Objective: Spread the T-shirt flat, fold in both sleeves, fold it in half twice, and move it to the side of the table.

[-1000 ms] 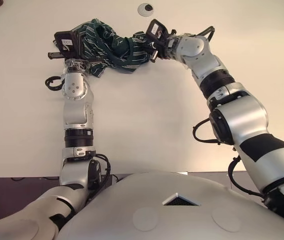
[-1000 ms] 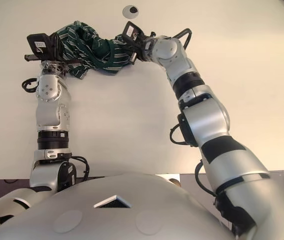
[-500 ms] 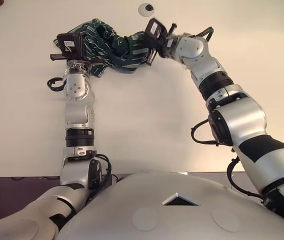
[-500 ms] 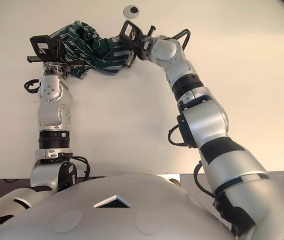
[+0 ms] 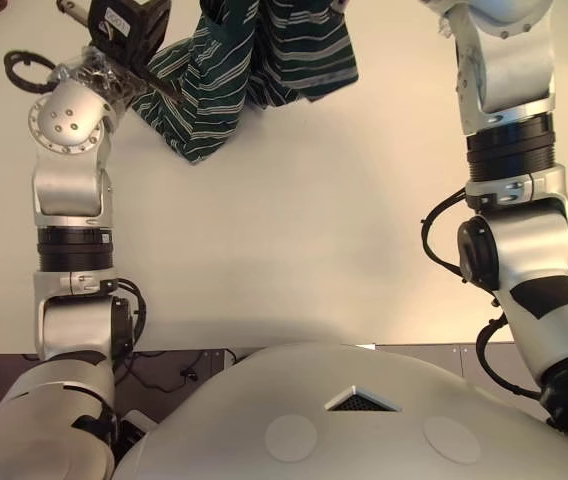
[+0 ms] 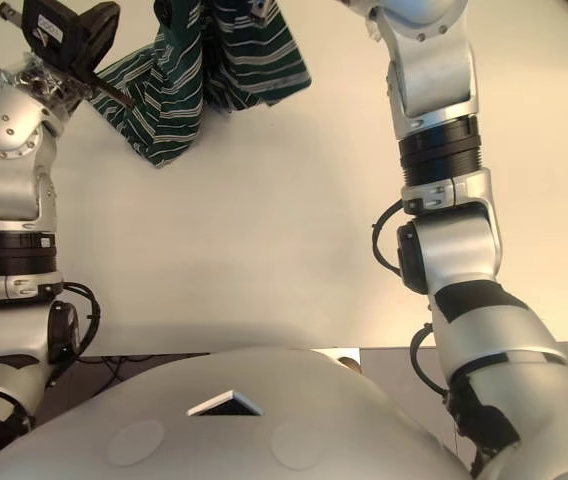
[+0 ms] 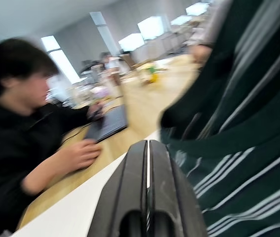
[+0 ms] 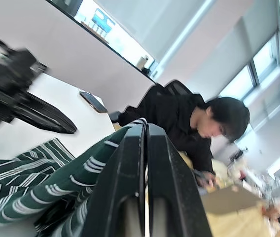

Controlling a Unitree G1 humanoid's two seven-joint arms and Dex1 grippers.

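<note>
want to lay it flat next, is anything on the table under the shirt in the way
Nothing visible stands in the way. The shirt hangs from the left gripper and the right gripper, both shut on it, above the table, and nothing shows on the stretch below it.

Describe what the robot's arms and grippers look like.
The left arm and right arm are silver-grey rounded segments with black ribbed bands and looping black cables. The left gripper and right gripper are black, with two slim tapered fingers; a white label marks the left one's housing.
</note>
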